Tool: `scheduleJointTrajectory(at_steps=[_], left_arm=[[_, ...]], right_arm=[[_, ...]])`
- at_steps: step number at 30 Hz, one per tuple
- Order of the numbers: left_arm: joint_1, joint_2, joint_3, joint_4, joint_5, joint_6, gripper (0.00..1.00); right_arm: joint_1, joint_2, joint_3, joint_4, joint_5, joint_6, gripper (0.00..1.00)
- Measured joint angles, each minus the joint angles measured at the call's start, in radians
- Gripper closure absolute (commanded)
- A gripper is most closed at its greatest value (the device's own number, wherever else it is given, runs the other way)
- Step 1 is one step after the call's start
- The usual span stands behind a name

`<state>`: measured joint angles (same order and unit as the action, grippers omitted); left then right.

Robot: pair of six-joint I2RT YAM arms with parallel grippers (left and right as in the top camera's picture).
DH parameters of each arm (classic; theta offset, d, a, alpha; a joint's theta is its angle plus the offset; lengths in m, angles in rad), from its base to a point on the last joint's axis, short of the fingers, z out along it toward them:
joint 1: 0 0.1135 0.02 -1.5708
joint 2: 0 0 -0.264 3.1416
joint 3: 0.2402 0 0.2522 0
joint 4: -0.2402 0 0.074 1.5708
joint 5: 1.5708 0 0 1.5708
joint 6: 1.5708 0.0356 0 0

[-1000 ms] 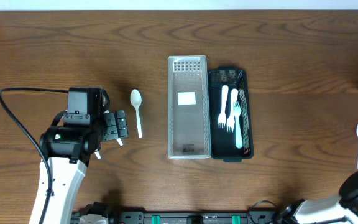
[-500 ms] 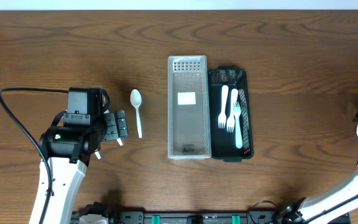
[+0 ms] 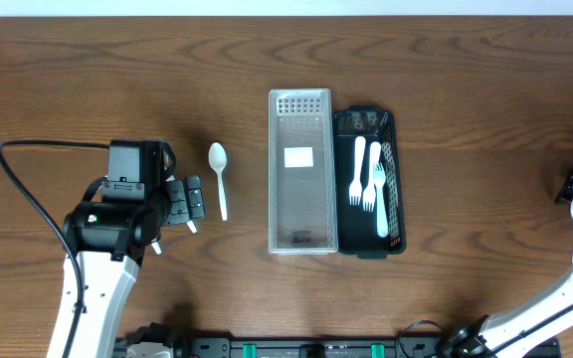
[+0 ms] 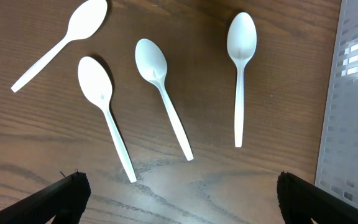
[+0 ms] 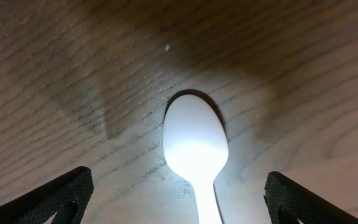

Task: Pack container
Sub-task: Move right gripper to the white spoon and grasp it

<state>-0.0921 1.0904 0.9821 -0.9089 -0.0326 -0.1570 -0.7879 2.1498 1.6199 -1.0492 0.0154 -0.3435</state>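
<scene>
Pick step: my right gripper (image 5: 179,196), jaws spread, straddles the white plastic spoon (image 5: 194,146) far right, well apart from the clear perforated plastic container (image 3: 302,171); next I drop and pinch.

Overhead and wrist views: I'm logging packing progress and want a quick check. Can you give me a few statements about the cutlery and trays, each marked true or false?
1. Four spoons lie on the table in the left wrist view. True.
2. The clear bin holds cutlery. False: there is none in it.
3. Forks lie in the black tray. True.
4. In the overhead view, the black tray sits left of the clear bin. False: it sits along the bin's right side.
5. The right gripper is shut on a spoon. False: it is open, its fingers on either side of the spoon lying on the table.
</scene>
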Motion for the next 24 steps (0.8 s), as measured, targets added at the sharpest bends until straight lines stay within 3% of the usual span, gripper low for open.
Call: scheduleJointTrajectory(at_steps=[13, 24], left_arm=[[0.000, 0.000, 0.000, 0.000, 0.000, 0.000, 0.02], [0.000, 0.000, 0.000, 0.000, 0.000, 0.000, 0.02]], right_arm=[[-0.006, 0.054, 0.000, 0.006, 0.011, -0.056, 0.14], [-0.006, 0.058, 0.001, 0.011, 0.027, -0.063, 0.30]])
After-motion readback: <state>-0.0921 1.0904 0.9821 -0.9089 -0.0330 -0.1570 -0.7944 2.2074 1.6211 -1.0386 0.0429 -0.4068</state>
